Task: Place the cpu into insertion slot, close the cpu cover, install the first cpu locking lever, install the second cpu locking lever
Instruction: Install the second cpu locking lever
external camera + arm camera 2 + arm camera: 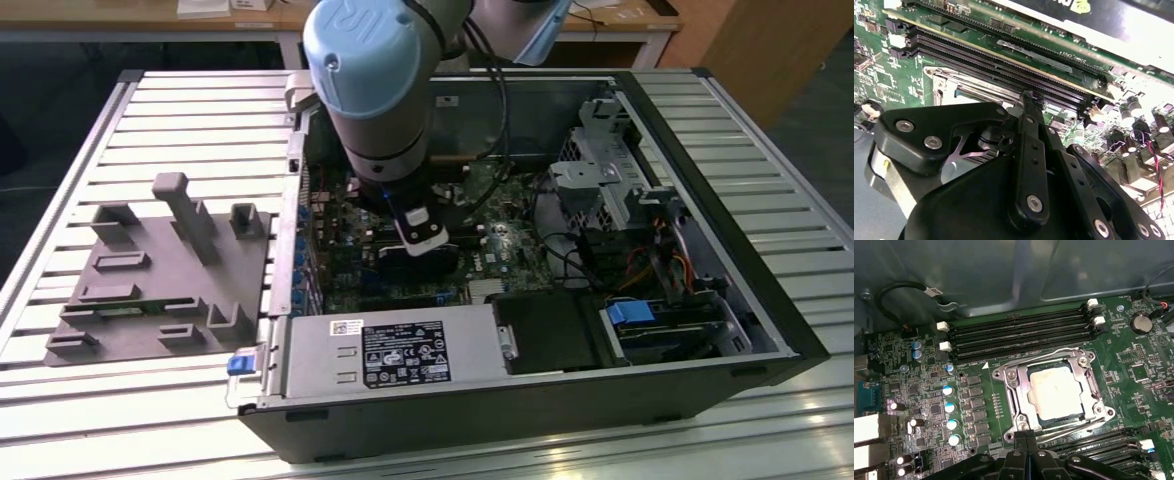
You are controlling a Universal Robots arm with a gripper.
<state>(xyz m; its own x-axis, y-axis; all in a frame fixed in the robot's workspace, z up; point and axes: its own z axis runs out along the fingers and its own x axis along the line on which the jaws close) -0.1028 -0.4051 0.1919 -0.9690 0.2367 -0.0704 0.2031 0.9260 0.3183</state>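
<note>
The cpu [1056, 390], a silver-grey square, lies in the insertion slot [1004, 375] on the green motherboard. The silvery cpu cover [1019, 392] lies flat over it, framing the chip in its window. One wire locking lever [1039, 359] runs along the side by the memory slots. The other [1079, 424] runs along the opposite side, nearest the gripper. I cannot tell whether either is latched. My gripper [1026, 437] is shut with nothing visible between its black fingers, its tip at the socket's edge. In the second wrist view the gripper [1027, 97] hides most of the socket [939, 80]. In the exterior view the gripper [424, 245] hangs inside the open computer case.
Long black memory slots [1019, 335] flank the socket on two sides. A looped black cable [904, 290] hangs by the case wall. A power supply [387, 350] and a drive cage [614, 180] fill the case's other ends. A grey fixture [160, 270] sits on the slatted table.
</note>
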